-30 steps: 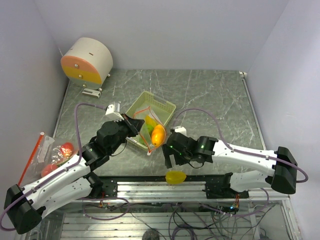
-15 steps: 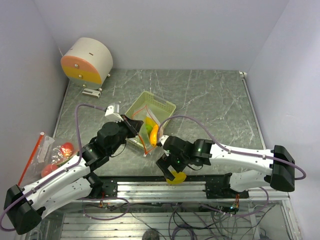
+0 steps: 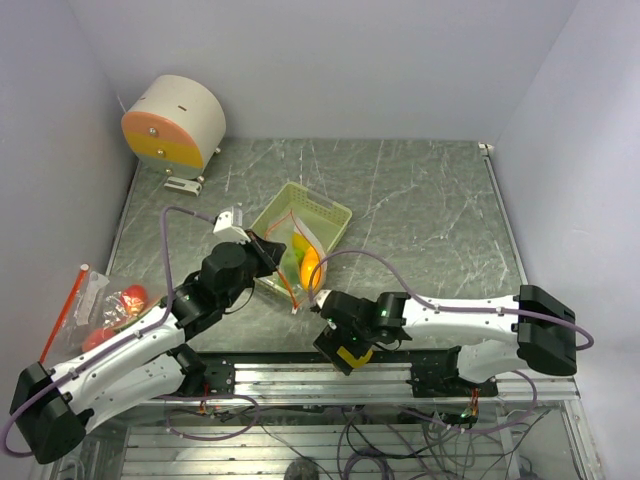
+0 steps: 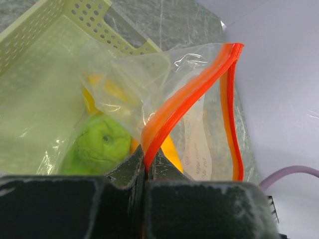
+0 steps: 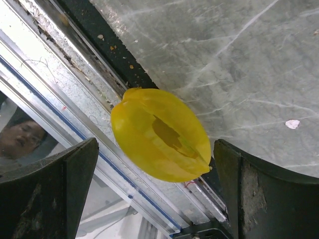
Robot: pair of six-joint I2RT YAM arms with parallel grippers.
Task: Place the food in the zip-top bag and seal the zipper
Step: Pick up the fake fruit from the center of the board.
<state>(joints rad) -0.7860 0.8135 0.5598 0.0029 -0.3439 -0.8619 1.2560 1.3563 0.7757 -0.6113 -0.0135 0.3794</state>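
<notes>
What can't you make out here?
Top view: the right gripper covers most of the yellow glossy plastic fruit.
Left wrist view: black fingers of the left gripper cut off the bottom of the green plastic fruit in the clear orange-zippered bag.
Top view: red pieces at far left, too small to identify.

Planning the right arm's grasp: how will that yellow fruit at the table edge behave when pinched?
The fruit looks glossy and ridged, so it may slip or twist. Rounded and lying on the rail, it could roll if nudged.
</notes>
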